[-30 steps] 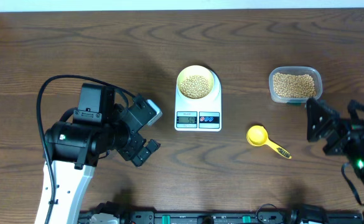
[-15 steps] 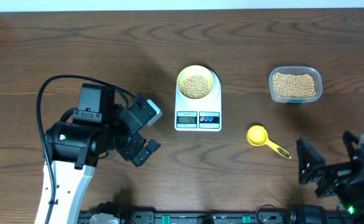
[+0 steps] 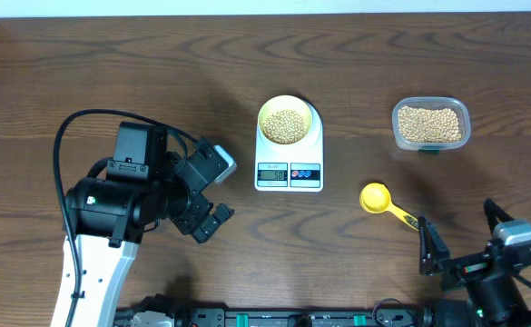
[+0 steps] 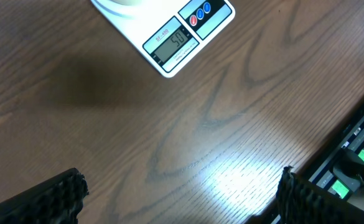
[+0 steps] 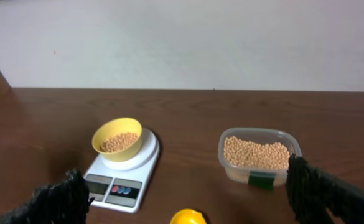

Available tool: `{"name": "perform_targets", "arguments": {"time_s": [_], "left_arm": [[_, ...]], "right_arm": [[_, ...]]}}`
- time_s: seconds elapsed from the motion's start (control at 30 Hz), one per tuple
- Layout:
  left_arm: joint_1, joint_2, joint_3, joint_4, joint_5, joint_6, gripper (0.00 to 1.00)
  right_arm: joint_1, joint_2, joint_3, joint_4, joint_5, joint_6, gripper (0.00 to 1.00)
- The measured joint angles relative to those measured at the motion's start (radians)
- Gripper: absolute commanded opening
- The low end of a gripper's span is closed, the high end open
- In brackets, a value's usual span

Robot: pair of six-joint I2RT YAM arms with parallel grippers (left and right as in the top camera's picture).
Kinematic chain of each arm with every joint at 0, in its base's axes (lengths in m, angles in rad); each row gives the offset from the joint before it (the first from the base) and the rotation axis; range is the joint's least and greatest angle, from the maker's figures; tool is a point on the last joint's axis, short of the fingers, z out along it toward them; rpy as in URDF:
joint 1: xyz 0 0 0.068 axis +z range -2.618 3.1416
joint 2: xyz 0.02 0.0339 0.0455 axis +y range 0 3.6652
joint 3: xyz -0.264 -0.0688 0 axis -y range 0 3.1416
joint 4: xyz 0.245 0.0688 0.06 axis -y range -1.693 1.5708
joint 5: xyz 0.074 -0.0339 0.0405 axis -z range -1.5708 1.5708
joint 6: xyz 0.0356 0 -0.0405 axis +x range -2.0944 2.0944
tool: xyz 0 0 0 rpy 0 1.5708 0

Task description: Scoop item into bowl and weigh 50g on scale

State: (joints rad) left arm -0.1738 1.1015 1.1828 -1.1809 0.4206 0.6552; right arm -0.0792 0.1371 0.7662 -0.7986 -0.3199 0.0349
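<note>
beans (image 3: 289,124) sit in the bowl (image 5: 114,155), which stands on the scale (image 3: 289,173) mid-table (image 3: 111,73). yellow scoop (image 3: 375,197) lies right of the scale, below the bean container (image 3: 466,113). left fingers (image 4: 57,196) wide, empty. right fingers (image 5: 57,199) wide, empty.

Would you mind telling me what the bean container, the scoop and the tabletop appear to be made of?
Container: probably clear plastic, beans showing through its wall. Scoop: likely glossy yellow plastic, uniformly coloured. Tabletop: wood or laminate, visible grain, soft sheen.
</note>
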Motion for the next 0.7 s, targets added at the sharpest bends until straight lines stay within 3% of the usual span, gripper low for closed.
{"name": "perform_targets", "arguments": {"time_s": [0.2,0.7], "left_arm": [[0.0,0.0,0.0,-0.001,0.0,0.0,1.0],[0.0,0.0,0.0,-0.001,0.0,0.0,1.0]], "right_arm": [[0.0,-0.117,-0.162,0.121,0.002,-0.018,0.99],[0.0,-0.125,-0.457,0.449,0.002,-0.103,0.99]]}}
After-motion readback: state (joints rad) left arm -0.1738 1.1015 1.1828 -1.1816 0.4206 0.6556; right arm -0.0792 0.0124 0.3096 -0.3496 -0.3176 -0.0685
